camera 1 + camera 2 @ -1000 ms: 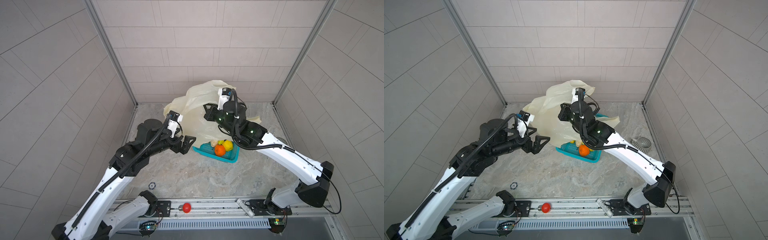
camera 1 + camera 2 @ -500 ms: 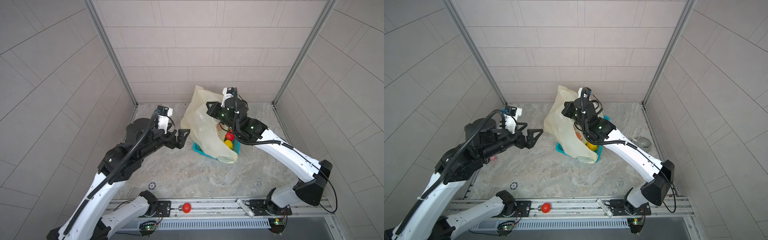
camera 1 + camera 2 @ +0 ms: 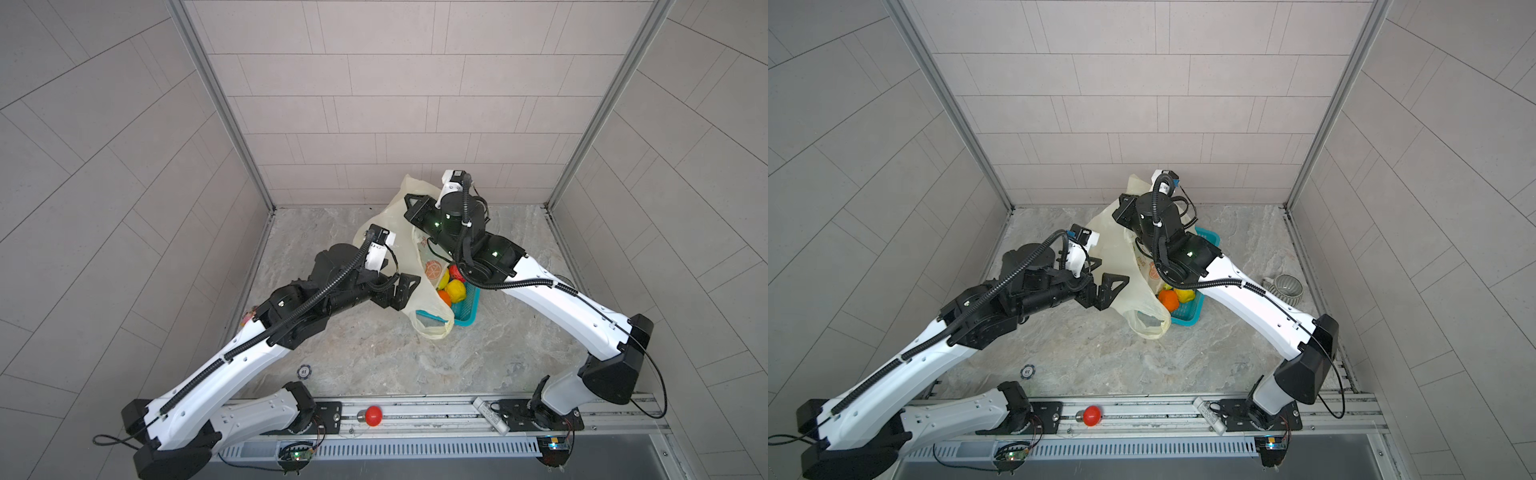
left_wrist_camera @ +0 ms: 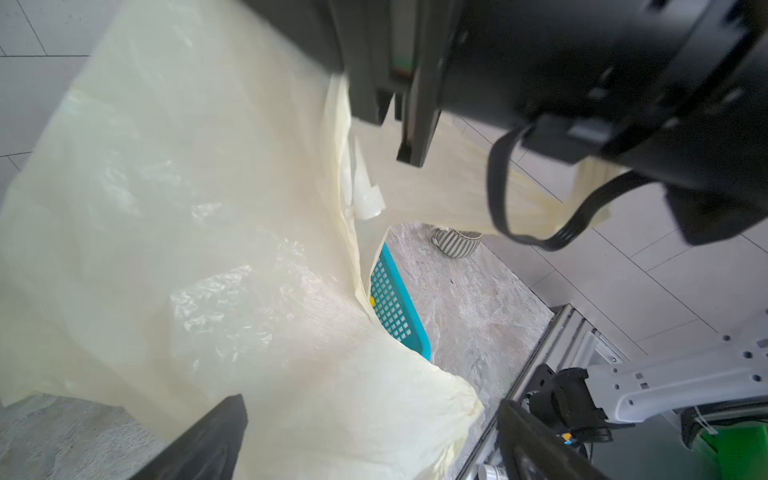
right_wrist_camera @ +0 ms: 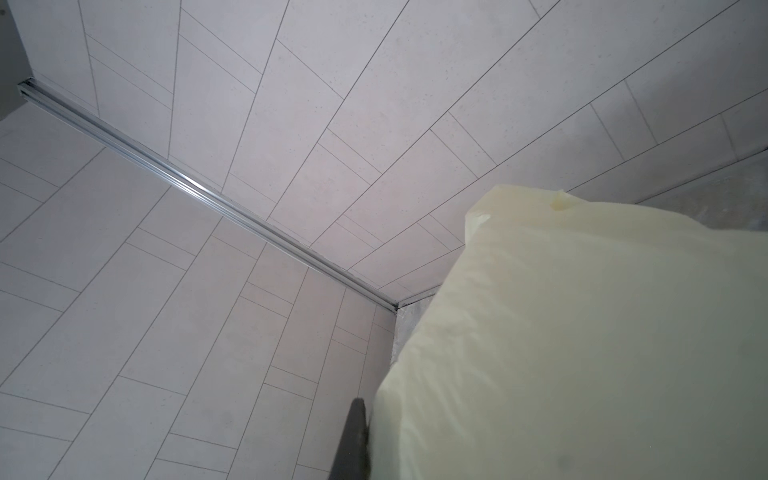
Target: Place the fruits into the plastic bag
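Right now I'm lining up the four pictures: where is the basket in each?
Top view: basket right of centre, at the bag's lower right.
Top view: basket just right of centre, same spot by the bag.
Left wrist: basket mid-picture, behind the bag's edge.
Right wrist: not in it.
Shared landmark: the bag, in all four.

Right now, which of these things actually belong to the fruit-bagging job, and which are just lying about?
Part of the job: plastic bag, pinched by the shut right end effector; open left end effector beside it; fruits in the teal basket.
Just lying about: red button on the front rail; striped cup; small numbered disc.
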